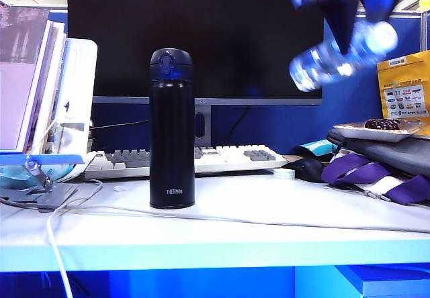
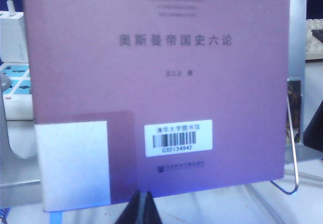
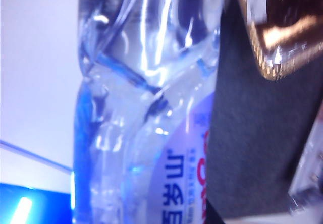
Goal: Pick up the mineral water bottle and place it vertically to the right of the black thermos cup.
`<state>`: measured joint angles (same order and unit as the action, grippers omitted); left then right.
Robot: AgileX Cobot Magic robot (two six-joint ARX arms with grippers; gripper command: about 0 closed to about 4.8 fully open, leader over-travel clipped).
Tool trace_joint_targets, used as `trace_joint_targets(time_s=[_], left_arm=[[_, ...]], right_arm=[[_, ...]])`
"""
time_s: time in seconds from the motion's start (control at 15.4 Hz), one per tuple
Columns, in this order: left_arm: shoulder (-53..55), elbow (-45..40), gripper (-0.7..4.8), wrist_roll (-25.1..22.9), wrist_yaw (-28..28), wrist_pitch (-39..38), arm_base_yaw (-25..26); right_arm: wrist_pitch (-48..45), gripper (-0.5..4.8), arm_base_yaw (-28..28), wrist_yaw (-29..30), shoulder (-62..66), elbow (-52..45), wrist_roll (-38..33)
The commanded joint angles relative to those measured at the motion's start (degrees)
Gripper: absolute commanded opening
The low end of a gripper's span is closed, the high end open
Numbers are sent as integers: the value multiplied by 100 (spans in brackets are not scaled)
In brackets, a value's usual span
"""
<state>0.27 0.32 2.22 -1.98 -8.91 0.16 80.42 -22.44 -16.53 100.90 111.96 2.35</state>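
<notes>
Black thermos cup (image 1: pixel 171 130) upright on the white worktop (image 1: pixel 282 211), lower centre-left, cable just in front. Keyboard (image 1: pixel 222 158) behind it, monitor (image 1: pixel 201 36) at the back. Right tool (image 1: pixel 342 33) upper right, well above the worktop, clamped on the mineral water bottle (image 1: pixel 339 56), bottle tilted near level. Left tool (image 2: pixel 141 209) fingers pressed together, holding nothing, facing a purple book (image 2: pixel 161 82) on a stand.

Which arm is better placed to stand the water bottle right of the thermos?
Right. Its hand already holds the mineral water bottle tilted in the air, up and right of the black thermos cup; the left hand sits shut by a book.
</notes>
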Motion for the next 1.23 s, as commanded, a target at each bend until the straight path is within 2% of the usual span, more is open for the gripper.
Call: trace_joint_targets(time_s=[0.06,0.52,0.58,0.71,0.78,0.84,1.1,1.23], left_arm=[[-17,-2,-5,-9,-24,-66,2],[-17,-2,-5,4,-109,68,0],[-17,-2,-5,205,-245,369,-2],[-17,9,-5,1331,-890,2315,-2],[-17,61,-5,1646,-946,2900,-2],[-13,254,-5,1945,-942,3027,-2],[542,1528,-5,1917,-1038,3045,-2],[1646,2465,-5,1915,-1832,3042,-2]], right_arm=[[-160,228,-26,175,-216,356,-83],[-162,229,-26,387,-656,490,-129],[-162,229,-26,435,-667,490,-129],[-162,229,-33,752,-734,490,-151],[-160,229,-33,887,-745,492,-179],[-162,229,-33,1014,-756,492,-195],[-166,229,-33,1073,-826,492,-192],[-170,229,-33,1169,-826,492,-192]])
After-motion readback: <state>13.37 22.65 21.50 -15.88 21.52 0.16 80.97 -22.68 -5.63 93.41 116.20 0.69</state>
